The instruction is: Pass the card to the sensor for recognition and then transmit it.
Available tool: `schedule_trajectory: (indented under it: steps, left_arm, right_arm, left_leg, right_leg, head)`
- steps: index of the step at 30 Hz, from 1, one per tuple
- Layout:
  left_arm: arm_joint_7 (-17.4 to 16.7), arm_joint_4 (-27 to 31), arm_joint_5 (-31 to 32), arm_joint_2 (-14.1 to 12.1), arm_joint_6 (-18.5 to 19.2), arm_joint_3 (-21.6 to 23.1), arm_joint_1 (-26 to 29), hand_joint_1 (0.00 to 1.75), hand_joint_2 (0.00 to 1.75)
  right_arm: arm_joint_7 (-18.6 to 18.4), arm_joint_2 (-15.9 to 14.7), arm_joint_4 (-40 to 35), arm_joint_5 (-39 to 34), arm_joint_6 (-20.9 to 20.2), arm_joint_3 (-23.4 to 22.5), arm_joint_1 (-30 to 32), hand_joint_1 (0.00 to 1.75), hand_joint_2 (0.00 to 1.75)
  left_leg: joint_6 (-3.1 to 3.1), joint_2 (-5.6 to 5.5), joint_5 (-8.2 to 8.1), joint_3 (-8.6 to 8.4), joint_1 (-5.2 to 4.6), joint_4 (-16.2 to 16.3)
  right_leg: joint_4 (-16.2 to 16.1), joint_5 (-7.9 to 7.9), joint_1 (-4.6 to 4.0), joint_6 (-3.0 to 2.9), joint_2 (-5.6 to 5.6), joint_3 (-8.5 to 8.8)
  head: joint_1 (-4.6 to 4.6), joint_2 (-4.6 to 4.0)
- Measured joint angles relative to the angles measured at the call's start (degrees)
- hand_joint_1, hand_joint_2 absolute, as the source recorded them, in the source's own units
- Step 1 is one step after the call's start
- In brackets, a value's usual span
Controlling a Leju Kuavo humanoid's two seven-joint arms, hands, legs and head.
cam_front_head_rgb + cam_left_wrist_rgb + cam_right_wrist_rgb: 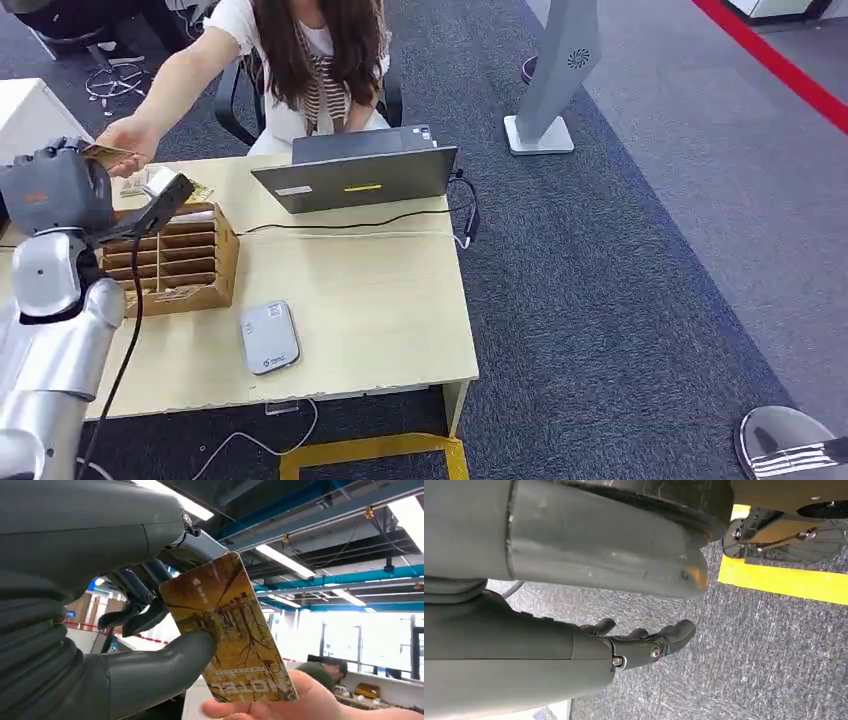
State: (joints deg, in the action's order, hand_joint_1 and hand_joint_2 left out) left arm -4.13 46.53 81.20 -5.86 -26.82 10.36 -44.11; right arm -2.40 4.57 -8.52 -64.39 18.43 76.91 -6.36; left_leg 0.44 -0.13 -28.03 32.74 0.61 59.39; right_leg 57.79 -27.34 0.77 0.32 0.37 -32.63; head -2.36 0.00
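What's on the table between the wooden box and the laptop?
In the head view, bare tabletop with a black cable running across it lies between the wooden box and the laptop.

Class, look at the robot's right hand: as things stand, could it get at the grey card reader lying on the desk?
Probably not from there. The right hand hangs open over the carpet, low beside the desk, away from the card reader. Nothing covers the reader; the arm would have to lift first.

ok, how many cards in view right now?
1. The golden-brown hotel card is pinched by the left hand while a person's hand touches its far end. The wooden slotted organizer may hide more.
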Motion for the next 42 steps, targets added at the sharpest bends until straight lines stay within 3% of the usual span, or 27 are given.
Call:
schedule_trajectory:
  steps: [9, 15, 26, 42]
  left_arm:
    - [1.48, 9.81, -1.29, 4.28, 0.96, 6.66, 15.0, 1.75, 1.75]
    - [1.16, 12.35, -2.18, 5.49, 4.55, 10.19, 19.87, 1.75, 1.75]
    - [-1.88, 13.2, -3.01, 6.18, 12.72, 13.16, 22.94, 1.75, 1.75]
    - [-5.88, 8.59, -2.71, 7.41, 19.63, 13.22, 23.07, 1.75, 1.75]
  right_arm:
    - [0.81, 0.13, 0.02, -2.1, 0.2, -0.02, -0.02, 0.0, 0.0]
    - [0.94, 0.31, 0.04, -2.75, 0.26, -0.02, 0.02, 0.0, 0.0]
    - [1.03, 0.33, 0.31, -4.04, 0.98, -0.02, 0.03, 0.0, 0.0]
    - [0.59, 0.46, 0.59, -5.14, 1.31, 0.11, 0.04, 0.0, 0.0]
  left_leg:
    - [0.01, 0.0, -0.04, 0.05, -0.02, 0.0]
    - [0.0, -0.01, -0.03, 0.02, 0.0, 0.0]
    - [-0.01, -0.02, -0.02, 0.04, 0.01, 0.0]
    - [-0.01, -0.02, -0.02, 0.03, 0.01, 0.0]
  right_leg:
    - [-0.06, -0.02, 0.01, 0.01, 0.0, -0.01]
    - [-0.06, -0.01, 0.01, 0.01, -0.01, -0.01]
    - [-0.04, -0.01, -0.01, 0.01, -0.02, -0.01]
    - [-0.04, -0.01, -0.01, 0.01, -0.02, -0.02]
  head:
    - [0.0, 0.0]
    - [0.02, 0.0]
    - [0.0, 0.0]
    - [0.02, 0.0]
